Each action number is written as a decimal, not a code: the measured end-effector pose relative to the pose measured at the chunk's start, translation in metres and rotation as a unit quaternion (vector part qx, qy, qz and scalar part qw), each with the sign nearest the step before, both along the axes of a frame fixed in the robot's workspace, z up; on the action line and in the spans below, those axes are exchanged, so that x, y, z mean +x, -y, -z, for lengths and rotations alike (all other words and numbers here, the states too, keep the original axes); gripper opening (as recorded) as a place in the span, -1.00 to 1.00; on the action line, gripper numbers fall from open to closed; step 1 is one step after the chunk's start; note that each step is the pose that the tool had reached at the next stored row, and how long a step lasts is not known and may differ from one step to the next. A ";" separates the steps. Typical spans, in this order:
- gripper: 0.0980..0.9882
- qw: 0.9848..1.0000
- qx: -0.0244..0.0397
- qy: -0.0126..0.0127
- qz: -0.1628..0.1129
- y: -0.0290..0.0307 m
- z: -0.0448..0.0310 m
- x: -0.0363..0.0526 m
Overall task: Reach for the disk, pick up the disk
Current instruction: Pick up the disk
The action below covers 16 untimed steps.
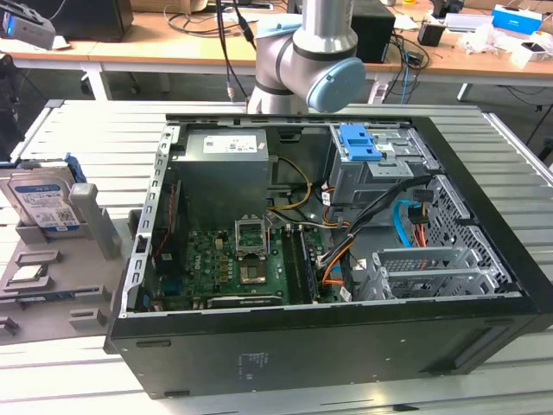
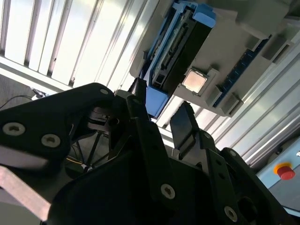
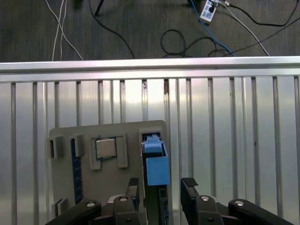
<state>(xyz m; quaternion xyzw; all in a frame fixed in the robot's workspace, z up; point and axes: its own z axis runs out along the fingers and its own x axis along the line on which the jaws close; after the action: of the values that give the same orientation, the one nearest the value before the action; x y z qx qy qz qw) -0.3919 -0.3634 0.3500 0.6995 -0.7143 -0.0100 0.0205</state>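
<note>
Disk (image 3: 156,159): stands on edge in a slot of the grey tray (image 3: 131,129), with its blue rail frame uppermost. In the exterior view its labelled face (image 1: 39,201) shows at the tray's far end.
Gripper (image 3: 161,182): hangs over the tray with its fingers (image 3: 189,187) spread wide. In both wrist views one finger lies to each side of the disk, with a gap showing, and it grasps nothing.
Processor chip (image 3: 106,148): lies flat in a square pocket of the tray, just beside the disk.
Tray setting: the tray rests on the slatted metal table (image 3: 225,140), with the open computer case (image 1: 346,363) close by on the exterior view's right.
</note>
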 end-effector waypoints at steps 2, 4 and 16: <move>-0.14 1.000 0.000 0.000 0.000 0.0000 0.0026 0.0000; -0.14 1.000 0.000 0.000 0.000 0.0000 0.0041 0.0000; -0.14 1.000 0.000 0.000 0.000 0.0000 0.0128 0.0000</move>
<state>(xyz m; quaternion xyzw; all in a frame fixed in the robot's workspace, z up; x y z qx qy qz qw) -0.3919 -0.3634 0.3372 0.6995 -0.7143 -0.0100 0.0205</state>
